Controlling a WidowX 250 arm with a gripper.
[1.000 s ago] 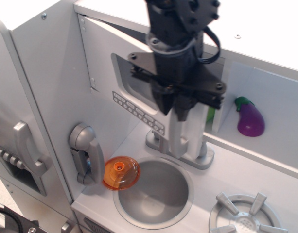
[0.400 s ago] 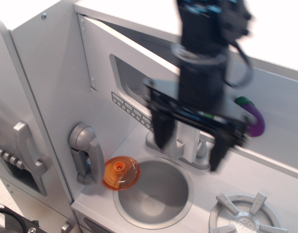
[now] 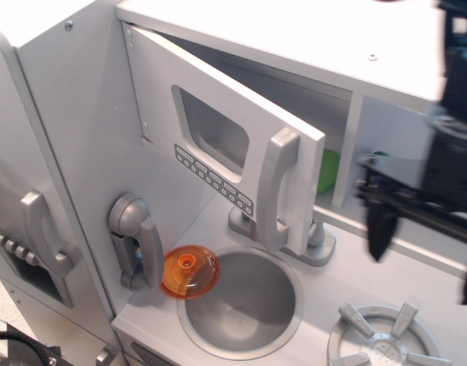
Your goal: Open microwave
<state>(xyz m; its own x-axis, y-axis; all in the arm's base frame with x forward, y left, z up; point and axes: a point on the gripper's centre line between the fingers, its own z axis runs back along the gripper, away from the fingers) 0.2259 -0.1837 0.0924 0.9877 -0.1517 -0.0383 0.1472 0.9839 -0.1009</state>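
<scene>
The microwave (image 3: 241,145) sits in the upper part of the toy kitchen, above and behind the sink (image 3: 241,301), and its door (image 3: 218,133) stands partly swung out from its hinge on the left, leaving a dark gap along the top and right edges. The long grey handle (image 3: 275,191) on the door's free edge is now fully in sight; a second ago the arm covered it, and 0.4 s ago the arm still hung in front of it. The gripper (image 3: 423,240) has since pulled away to the right of the sink, at the frame's right edge, blurred and partly cut off. Its dark fingers (image 3: 382,229) are spread wide and hold nothing, well apart from the handle. Something green (image 3: 328,169) shows inside the microwave, just right of the door edge. The purple eggplant seen on the shelf earlier is now hidden behind the arm. Left of the sink, the orange lid (image 3: 190,271) and the grey phone (image 3: 135,240) lie as they did before, and the burner (image 3: 382,335) sits to the sink's right.
</scene>
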